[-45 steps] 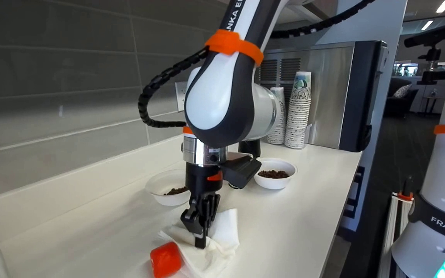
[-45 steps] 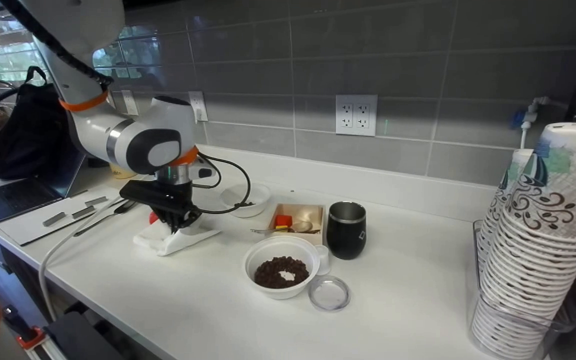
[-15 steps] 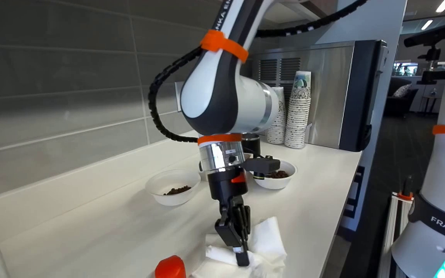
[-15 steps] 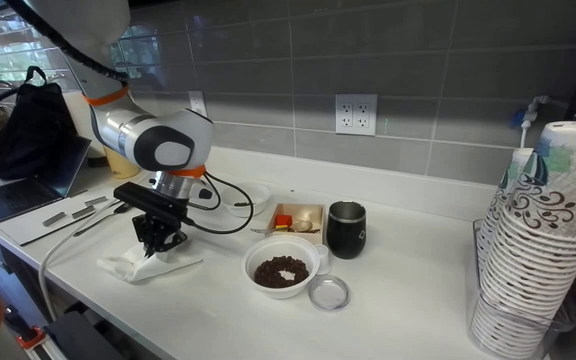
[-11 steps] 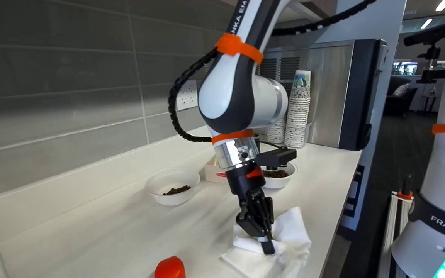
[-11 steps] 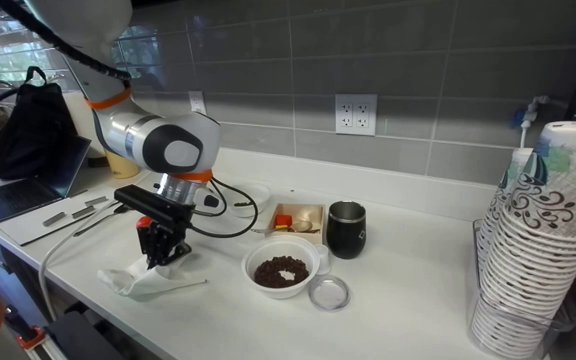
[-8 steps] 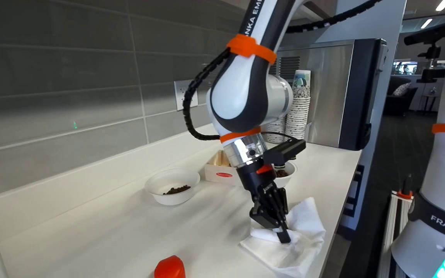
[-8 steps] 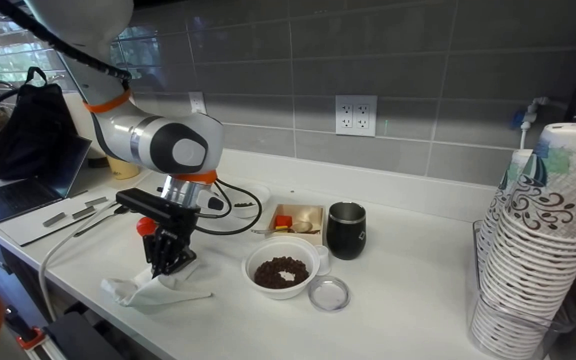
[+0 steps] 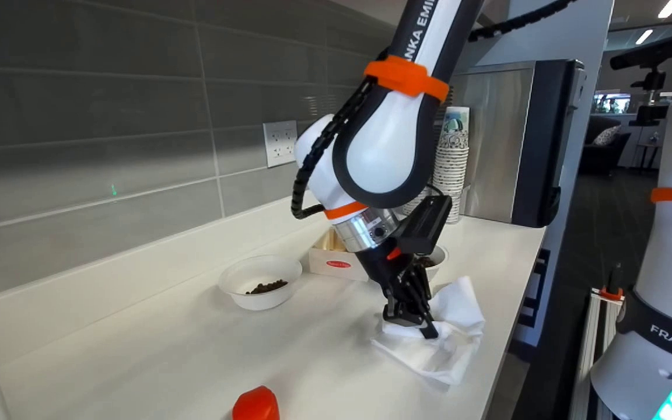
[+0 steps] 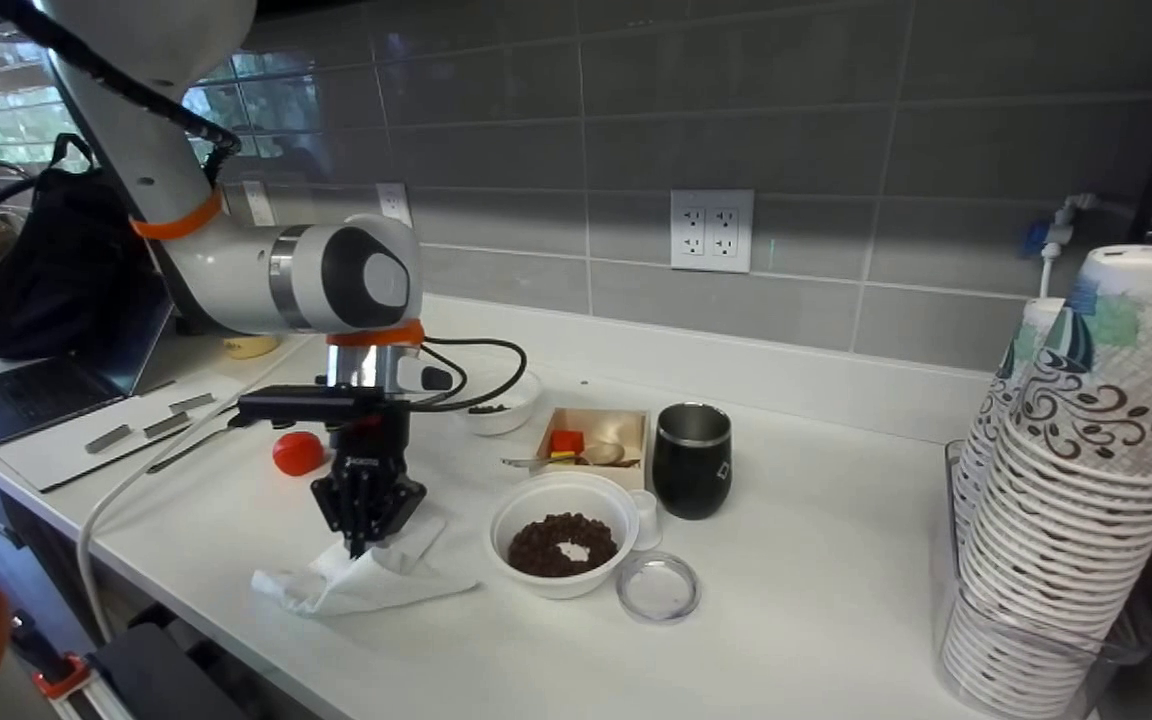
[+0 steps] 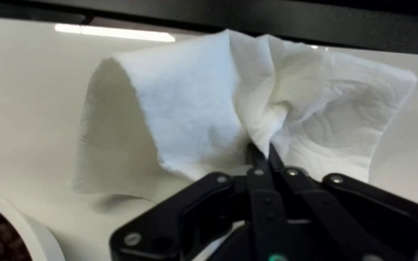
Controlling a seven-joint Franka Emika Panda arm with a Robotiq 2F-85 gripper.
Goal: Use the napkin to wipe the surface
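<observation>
Pinching the napkin (image 11: pixel 227 108), jaws nearly closed, gripper (image 11: pixel 265 154) is imo risking bumping the nearby bowl (image 11: pixel 35 232) if swinging wide.

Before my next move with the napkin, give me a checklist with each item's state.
1. Jaws shut on the napkin: ok, a fold pinched between.
2. Napkin touching the counter: ok, in both exterior views.
3. Napkin spread flat: not ok, bunched and folded.
4. Nearest bowl clear of napkin: ok, but the gap is small.
5. Red object clear of napkin: ok, plainly apart.
6. Counter under napkin clean: cannot tell, hidden.
</observation>
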